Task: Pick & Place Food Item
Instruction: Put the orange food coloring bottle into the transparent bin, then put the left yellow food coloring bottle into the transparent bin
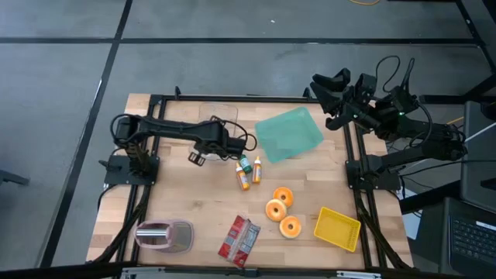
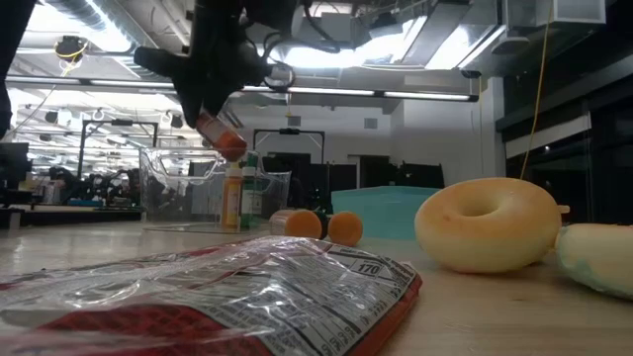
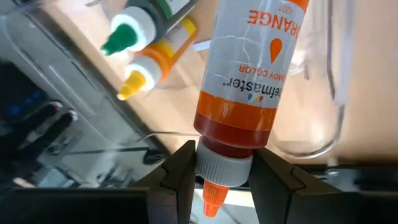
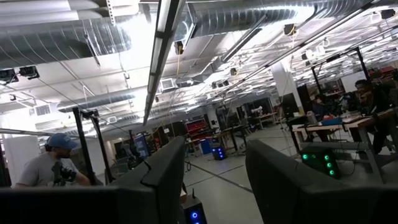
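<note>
Above the table's upper middle, at about eleven o'clock from the board's centre, the left gripper (image 1: pixel 198 157) hangs clamped on an orange food-colouring bottle (image 3: pixel 249 93). The fingers (image 3: pixel 177 177) pinch it at the neck just behind the white cap, nozzle pointing back toward the wrist (a grip there keeps the smooth body from sliding out, I would judge). In the low view the bottle (image 2: pixel 220 138) hangs tilted, clear of the wood, close over the clear plastic container (image 2: pixel 193 188) that sits at eleven o'clock. That container looks the likely drop spot, so this reads as a carry under way.

At the centre two more small bottles (image 1: pixel 249 172) lie, with a third green-capped one (image 1: pixel 244 163) just beside them. The teal tray (image 1: pixel 288 133) lies at one o'clock. Three donuts (image 1: pixel 280 208) cluster at five o'clock, a yellow basket (image 1: pixel 338 228) beyond them, a red snack packet (image 1: pixel 239 240) at six.

The right gripper (image 4: pixel 211 180) waits raised off the table's two o'clock corner, fingers apart and holding nothing.
</note>
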Tool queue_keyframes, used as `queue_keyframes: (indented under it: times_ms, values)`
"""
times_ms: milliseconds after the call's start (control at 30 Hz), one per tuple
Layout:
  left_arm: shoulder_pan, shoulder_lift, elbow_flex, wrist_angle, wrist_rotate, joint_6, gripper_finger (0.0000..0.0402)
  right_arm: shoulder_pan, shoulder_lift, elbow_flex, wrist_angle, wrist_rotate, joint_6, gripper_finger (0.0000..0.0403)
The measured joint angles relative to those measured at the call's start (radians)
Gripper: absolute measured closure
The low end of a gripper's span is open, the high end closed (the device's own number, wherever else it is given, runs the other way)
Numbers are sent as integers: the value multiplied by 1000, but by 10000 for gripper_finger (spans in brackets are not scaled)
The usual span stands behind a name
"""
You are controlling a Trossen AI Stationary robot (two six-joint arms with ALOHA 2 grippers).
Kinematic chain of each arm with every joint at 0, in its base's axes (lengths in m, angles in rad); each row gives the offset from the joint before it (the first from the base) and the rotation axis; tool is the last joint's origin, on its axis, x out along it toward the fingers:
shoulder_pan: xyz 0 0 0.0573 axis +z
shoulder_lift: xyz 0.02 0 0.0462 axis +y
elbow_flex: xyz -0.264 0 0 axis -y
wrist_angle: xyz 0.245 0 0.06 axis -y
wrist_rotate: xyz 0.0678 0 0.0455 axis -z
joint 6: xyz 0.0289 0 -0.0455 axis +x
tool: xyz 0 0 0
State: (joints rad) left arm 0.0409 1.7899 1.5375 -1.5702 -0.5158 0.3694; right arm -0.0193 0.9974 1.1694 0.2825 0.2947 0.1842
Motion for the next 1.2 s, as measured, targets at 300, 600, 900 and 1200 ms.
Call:
queue_keyframes:
  times_ms: [300,600,900,1200]
  values:
    - [11,44,0,-1,18,-19,287,0,0,0,-1,0,-1,234]
    - [74,110,0,0,53,-14,287,0,0,0,-8,0,-12,234]
    - [50,115,0,-1,1,27,259,0,0,0,-8,0,-39,234]
    - [29,115,0,-1,-33,1,192,0,0,0,-6,0,-55,234]
